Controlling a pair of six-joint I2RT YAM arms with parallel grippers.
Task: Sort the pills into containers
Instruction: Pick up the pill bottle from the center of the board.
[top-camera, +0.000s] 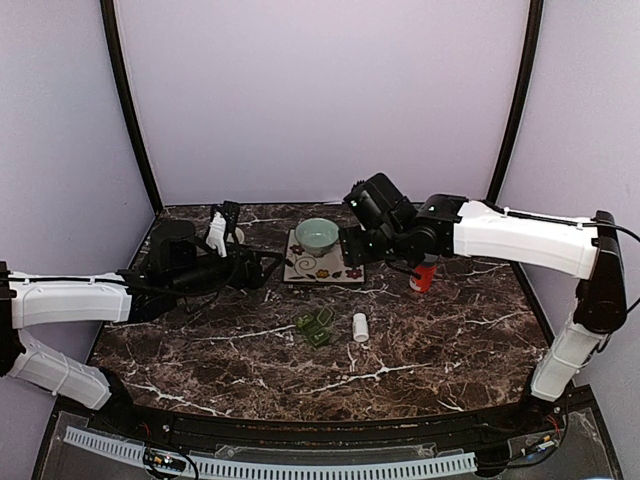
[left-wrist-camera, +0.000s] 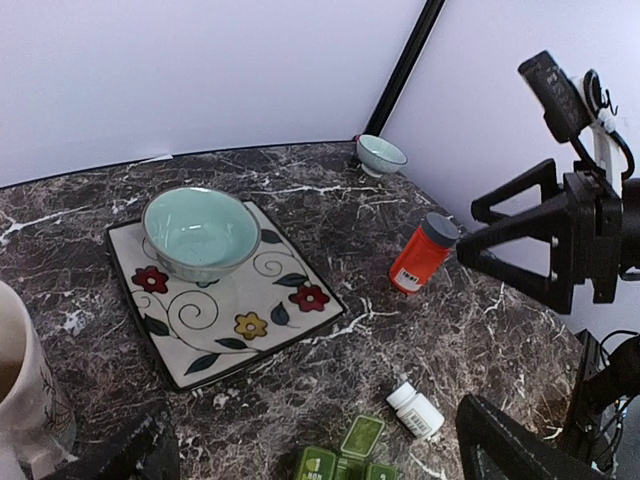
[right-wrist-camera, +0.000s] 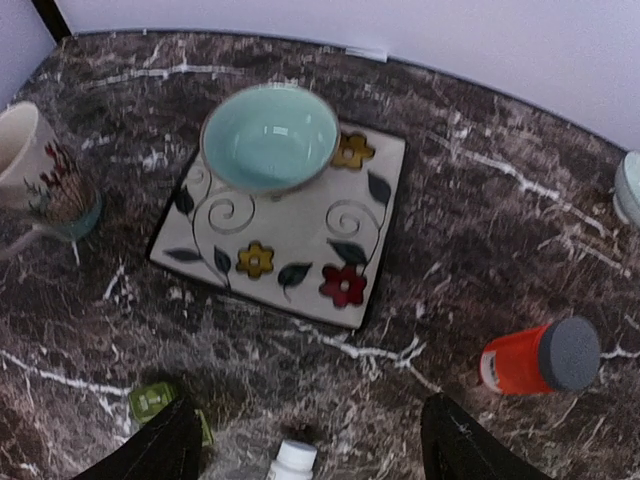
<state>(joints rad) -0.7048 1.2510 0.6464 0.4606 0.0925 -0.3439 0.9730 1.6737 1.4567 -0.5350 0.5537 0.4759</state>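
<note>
- Pill box (top-camera: 314, 326): centre of surface (top-camera: 450, 340) in top view; cut by bottom edge in left wrist view.
- Small bowl (left-wrist-camera: 382, 153): upper right, left wrist view; unseen from top.
- Left jaws, right jaws: apart.

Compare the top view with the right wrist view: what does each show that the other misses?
Only the top view: most of the left arm and right arm, and the left gripper open, left of the plate. Only the right wrist view: a second small bowl at its right edge, and the flowers painted on the mug. Both: the green bowl on the flowered plate, the orange bottle, the white bottle and the green pill box.
</note>
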